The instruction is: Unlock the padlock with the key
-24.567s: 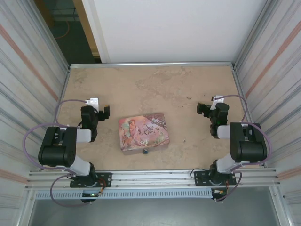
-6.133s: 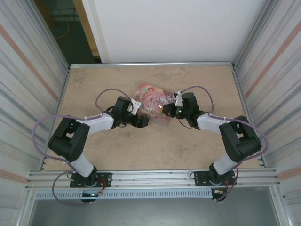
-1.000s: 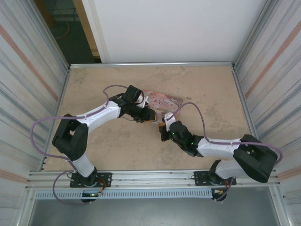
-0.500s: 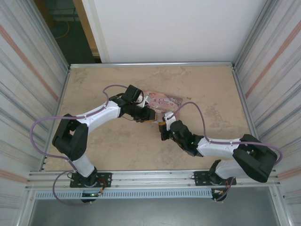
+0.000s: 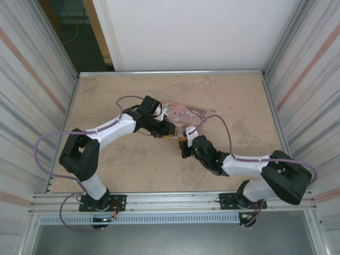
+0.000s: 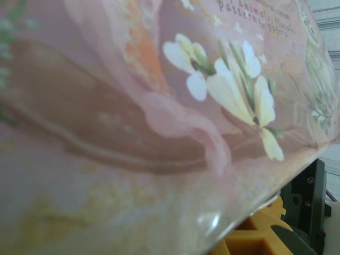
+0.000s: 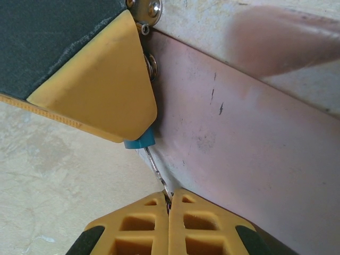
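The right gripper [image 7: 169, 204] is seen near the table middle in the top view, fingers pressed together and clamped on the key [image 7: 155, 169], a thin silvery shaft. The key is run up from the fingertips into the padlock [image 7: 140, 139], of which a small blue end is visible. The rest of the padlock is covered by a yellow finger [image 7: 101, 90] of the left gripper [image 5: 166, 130], just beyond. Whether the left fingers are closed on anything cannot be told. Padlock and key are held right against the near wall of the tin [image 7: 244, 154], at the wall's middle. In the left wrist view the tin lid is seen very close, its edge just above a yellow finger. The tin is set askew to the table [image 5: 239, 95] edges. Bare tabletop is seen between the arm bases and the grippers, and wide strips are left on both sides and behind the tin, up to the metal walls.
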